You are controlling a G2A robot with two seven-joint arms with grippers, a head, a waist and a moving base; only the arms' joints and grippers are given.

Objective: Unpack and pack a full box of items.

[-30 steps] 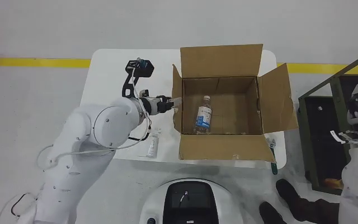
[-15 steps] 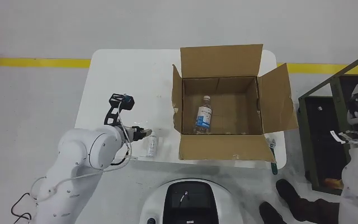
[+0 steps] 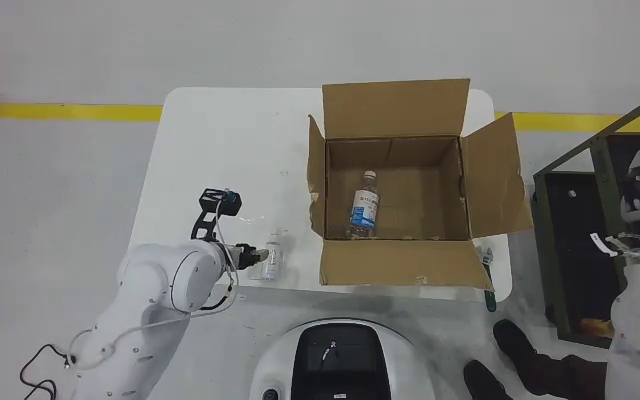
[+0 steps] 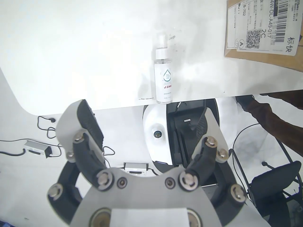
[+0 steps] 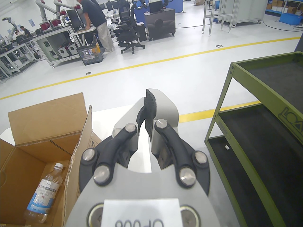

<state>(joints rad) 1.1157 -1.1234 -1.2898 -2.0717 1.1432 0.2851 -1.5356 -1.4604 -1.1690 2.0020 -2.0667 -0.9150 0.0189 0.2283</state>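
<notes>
An open cardboard box (image 3: 395,262) stands on the white table (image 3: 220,150) at its right half. A clear water bottle with a blue label (image 3: 365,203) lies on the box floor, also seen in the right wrist view (image 5: 45,194). A small white spray bottle (image 3: 271,257) lies on the table at its near edge, left of the box. My left gripper (image 3: 257,257) is just left of that spray bottle (image 4: 163,81); the left gripper (image 4: 144,113) is open, nothing between its fingers. My right gripper (image 5: 147,103) hangs shut and empty off the table's right side, beside the box (image 5: 47,124).
A green shelf cart (image 3: 590,230) stands to the right of the table, close to my right gripper (image 5: 260,131). The box's flaps stick outward on all sides. The table's left half is bare white surface toward the far edge.
My left arm has drawn back from the box's left wall toward the table's near edge and now sits next to the small spray bottle. The water bottle in the box has not moved.
</notes>
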